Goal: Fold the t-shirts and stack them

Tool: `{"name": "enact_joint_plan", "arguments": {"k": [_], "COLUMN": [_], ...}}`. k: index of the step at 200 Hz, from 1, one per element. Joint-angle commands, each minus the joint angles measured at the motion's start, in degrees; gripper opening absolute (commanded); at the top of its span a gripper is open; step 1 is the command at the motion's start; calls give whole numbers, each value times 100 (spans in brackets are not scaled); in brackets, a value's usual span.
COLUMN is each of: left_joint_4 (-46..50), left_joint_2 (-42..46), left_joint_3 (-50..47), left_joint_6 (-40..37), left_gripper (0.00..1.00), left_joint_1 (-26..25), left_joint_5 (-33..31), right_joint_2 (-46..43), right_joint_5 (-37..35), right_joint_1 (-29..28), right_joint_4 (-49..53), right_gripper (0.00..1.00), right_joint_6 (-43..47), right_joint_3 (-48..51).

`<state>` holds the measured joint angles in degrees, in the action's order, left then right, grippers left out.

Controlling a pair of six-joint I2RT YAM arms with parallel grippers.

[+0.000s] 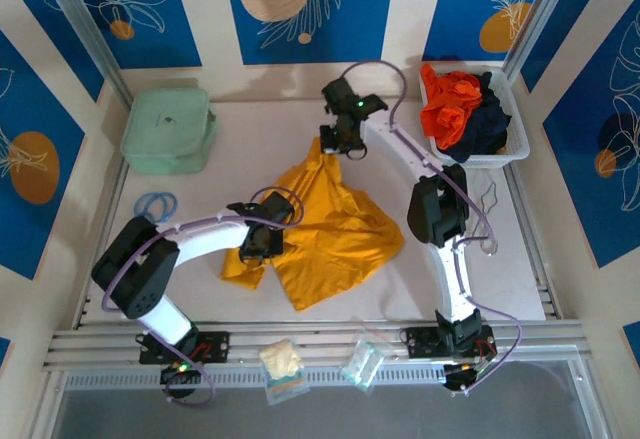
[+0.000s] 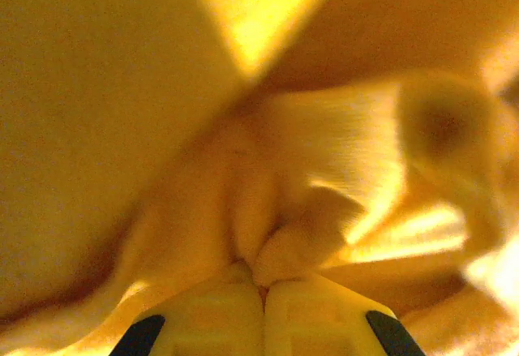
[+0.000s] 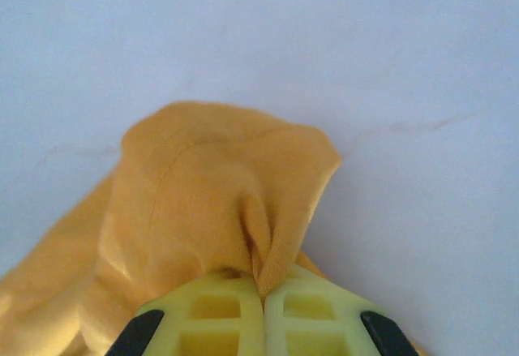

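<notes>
The golden-yellow t-shirt [image 1: 325,229] lies crumpled in the middle of the table. My left gripper [image 1: 262,244] is shut on a fold near its left side; in the left wrist view the pinched yellow cloth [image 2: 300,226] bulges just past the closed gripper [image 2: 263,287]. My right gripper [image 1: 335,144] is shut on the shirt's far tip, and the cloth [image 3: 219,194] rises in a peak from between its closed fingers [image 3: 212,307]. The orange-red t-shirt [image 1: 452,104] and the dark navy t-shirt [image 1: 490,129] are heaped in a white basket [image 1: 478,162] at the back right.
A pale mint-green zipped case [image 1: 168,131] stands at the back left, with a blue ring [image 1: 155,203] in front of it. Two small clear packets [image 1: 282,364] [image 1: 361,364] lie on the rail at the near edge. Walls close in on both sides.
</notes>
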<state>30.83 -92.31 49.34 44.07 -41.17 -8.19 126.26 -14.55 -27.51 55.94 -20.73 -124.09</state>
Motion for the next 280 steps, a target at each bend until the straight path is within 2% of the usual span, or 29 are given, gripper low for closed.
{"name": "enact_joint_plan", "arguments": {"k": [1,33,40,45,58,65,74,84,99,130,156,167,185,199,216,252,280], "left_joint_4": [202,250,248,260,383,485,682,958,1398,2358,3205,3377,3245,2913,2525,1742,1313], "left_joint_2": [-404,-311,-282,-258,-200,-163,-94,14,199,631,1031,1237,1662,2036,2500,3482,3517], "left_joint_3": [-434,-347,-306,-264,-67,86,337,664,1221,2234,2402,2169,1456,778,-56,-1306,-1757], "left_joint_6": [5,-63,-94,-116,-228,-322,-448,-589,-787,-1006,-696,-501,-239,-6,415,1150,1333], "left_gripper": [0,0,0,0,13,23,36,48,60,75,78,78,75,72,65,63,62], "left_joint_1": [-44,-49,-49,-56,-51,-56,-58,-54,-58,-37,122,260,539,808,1100,1342,1423], "left_joint_5": [118,100,101,98,23,-41,-167,-349,-650,-1338,-1684,-1544,-928,-218,302,709,910], "right_joint_2": [444,1537,1789,1952,2251,2304,2226,1976,1311,-760,-2331,-2822,-3285,-3392,-3296,-2636,-2011], "right_joint_5": [-933,-1773,-1861,-1903,-1932,-1918,-1841,-1725,-1557,-1338,-1016,-774,-309,35,163,247,360], "right_joint_1": [263,419,434,439,444,439,433,426,393,30,-493,-797,-1369,-1876,-2535,-3532,-3958], "right_joint_4": [172,66,85,119,293,417,576,698,706,-31,-207,-240,-259,-320,-337,-391,-365], "right_gripper": [0,1,12,26,59,68,73,74,72,72,70,69,68,67,67,67,67], "right_joint_6": [875,1616,1695,1718,1648,1537,1337,1056,644,-48,-913,-1286,-1913,-2311,-2654,-2857,-2861], "right_joint_3": [-741,-2175,-2504,-2732,-3228,-3378,-3384,-3123,-2229,847,3017,3790,4702,5137,5299,4962,4603]}}
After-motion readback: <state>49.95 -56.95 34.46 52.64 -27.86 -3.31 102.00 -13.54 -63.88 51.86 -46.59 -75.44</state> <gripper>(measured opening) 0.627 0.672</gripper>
